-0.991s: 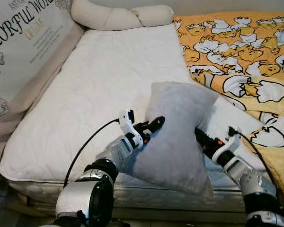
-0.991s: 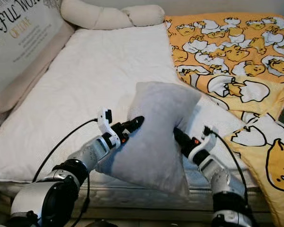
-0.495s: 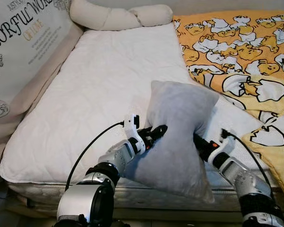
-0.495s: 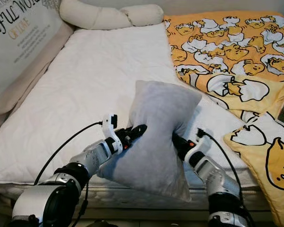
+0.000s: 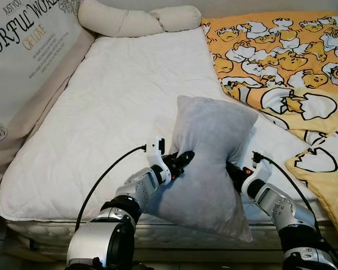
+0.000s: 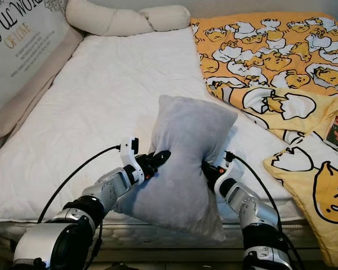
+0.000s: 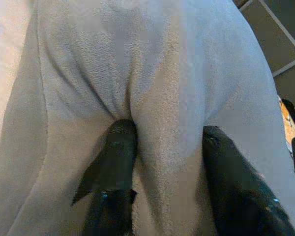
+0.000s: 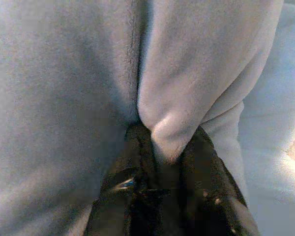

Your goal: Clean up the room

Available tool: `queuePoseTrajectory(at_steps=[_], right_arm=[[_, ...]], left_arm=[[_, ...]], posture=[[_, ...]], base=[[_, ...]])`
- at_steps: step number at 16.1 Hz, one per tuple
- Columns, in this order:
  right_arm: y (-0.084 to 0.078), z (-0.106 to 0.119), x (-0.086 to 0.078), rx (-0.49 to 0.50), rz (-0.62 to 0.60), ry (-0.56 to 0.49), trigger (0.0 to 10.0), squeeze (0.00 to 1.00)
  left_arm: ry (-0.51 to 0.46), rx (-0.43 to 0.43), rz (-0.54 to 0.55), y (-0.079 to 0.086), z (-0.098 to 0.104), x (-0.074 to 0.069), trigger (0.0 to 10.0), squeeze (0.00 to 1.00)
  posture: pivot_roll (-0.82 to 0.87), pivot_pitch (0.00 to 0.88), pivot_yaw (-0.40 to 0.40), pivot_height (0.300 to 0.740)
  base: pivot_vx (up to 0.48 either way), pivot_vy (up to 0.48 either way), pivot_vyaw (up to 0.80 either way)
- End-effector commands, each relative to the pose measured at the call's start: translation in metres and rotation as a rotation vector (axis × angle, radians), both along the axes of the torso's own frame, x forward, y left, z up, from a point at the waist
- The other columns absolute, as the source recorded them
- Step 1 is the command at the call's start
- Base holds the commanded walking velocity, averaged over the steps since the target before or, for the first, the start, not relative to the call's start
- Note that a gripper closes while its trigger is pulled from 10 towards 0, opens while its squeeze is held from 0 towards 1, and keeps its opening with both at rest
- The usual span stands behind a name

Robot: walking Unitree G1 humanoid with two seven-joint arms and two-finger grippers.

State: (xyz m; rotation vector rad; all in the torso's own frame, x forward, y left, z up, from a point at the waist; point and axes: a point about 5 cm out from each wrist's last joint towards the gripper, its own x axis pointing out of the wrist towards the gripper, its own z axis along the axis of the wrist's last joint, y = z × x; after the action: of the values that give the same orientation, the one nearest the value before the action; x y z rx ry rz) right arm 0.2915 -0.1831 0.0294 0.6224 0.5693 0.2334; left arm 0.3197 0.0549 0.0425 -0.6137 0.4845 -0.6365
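OBJECT: soft grey plush pillow (image 5: pixel 211 160), lower centre of frame, held upright over the near edge of the white quilted mattress (image 5: pixel 118 107) | LEFT: left gripper (image 5: pixel 179 161) pinching a fold of its left side | RIGHT: right gripper (image 8: pixel 162 147) clamped on a fold of its right side | RISK: shallow fabric pinches may slip, apparently, dropping the pillow off the bed edge.

Right gripper (image 8: pixel 165 147) pinched on a fold of grey pillow (image 8: pixel 64 88); fabric bulges out between the two black fingers (image 8: pixel 206 167). Pale bed surface (image 8: pixel 275 147) beyond the pillow, outside one finger.
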Motion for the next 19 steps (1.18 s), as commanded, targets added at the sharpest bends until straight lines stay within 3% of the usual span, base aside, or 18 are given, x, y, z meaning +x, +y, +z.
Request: queuePoseTrajectory(at_steps=[1,5,10,12,13,14,17,18,19], right_arm=[[0.019,-0.006,0.0,0.025,0.052,0.055,0.0,0.0],[0.017,-0.003,0.003,0.025,0.013,0.056,0.0,0.0],[0.016,0.003,0.007,-0.006,-0.012,0.011,0.0,0.0],[0.014,0.014,0.011,-0.047,-0.046,-0.087,0.0,0.0],[0.016,0.027,0.015,-0.098,-0.065,-0.186,0.0,0.0],[0.017,0.045,0.019,-0.149,-0.122,-0.306,0.0,0.0],[0.032,0.058,0.017,-0.103,-0.04,-0.298,0.0,0.0],[0.037,0.063,0.016,-0.1,-0.031,-0.318,0.0,0.0],[0.05,0.077,0.012,-0.129,0.0,-0.399,0.0,0.0]], left_arm=[[0.049,-0.003,-0.013,-0.005,-0.01,-0.009,0.0,0.0],[0.041,0.005,-0.031,-0.004,-0.009,-0.009,0.0,0.0],[-0.019,0.09,-0.075,0.001,-0.007,-0.006,0.0,0.0],[-0.065,0.174,-0.103,0.004,-0.003,-0.002,0.0,0.0],[-0.119,0.219,-0.097,0.009,0.004,0.004,0.0,0.0],[-0.247,0.283,-0.111,0.012,0.018,0.009,0.0,0.0],[-0.361,0.246,-0.023,0.019,0.042,0.015,0.0,0.0],[-0.393,0.27,-0.026,0.021,0.047,0.015,0.0,0.0],[-0.488,0.313,-0.006,0.03,0.066,0.007,0.0,0.0]], posture=[[-0.17,0.0,0.107,0.74],[-0.18,0.0,0.112,0.74],[-0.18,0.0,0.115,0.74],[-0.18,0.0,0.118,0.74],[-0.18,0.0,0.118,0.74],[-0.17,0.0,0.113,0.74],[-0.17,0.0,0.111,0.74],[-0.16,0.0,0.108,0.74],[-0.14,0.0,0.099,0.74]], base=[[0.0,0.0,0.0],[0.0,0.0,0.0],[0.0,0.0,0.0],[0.0,0.0,0.0],[0.0,0.0,0.0],[0.0,0.0,0.0],[0.0,0.0,0.0],[0.0,0.0,0.0],[0.0,0.0,0.0]])
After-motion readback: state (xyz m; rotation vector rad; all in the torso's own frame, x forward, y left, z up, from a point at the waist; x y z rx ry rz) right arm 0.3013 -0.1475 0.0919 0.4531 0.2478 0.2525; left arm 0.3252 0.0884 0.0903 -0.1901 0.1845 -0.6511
